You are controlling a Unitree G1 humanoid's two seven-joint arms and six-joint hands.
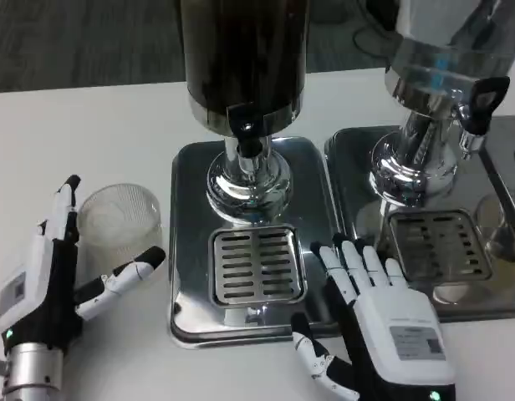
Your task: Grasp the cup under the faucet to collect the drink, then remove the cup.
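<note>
You have one cup (121, 225) on the worktop (90, 134), left of the nearer of two dispensers (245, 58). Your left hand (53, 276) flanks it, fingers spread, grasping nothing; your right hand (374, 326) is open, held over the front edges of the two trays.

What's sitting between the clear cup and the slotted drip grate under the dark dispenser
In the head view, only bare white table and the smooth left part of the steel tray lie between the cup and the grate; the left hand flanks the cup, not gripping it.

Cup (119, 225) left of drip tray (191, 251), faucet (249, 134) above grate (256, 266).
</note>
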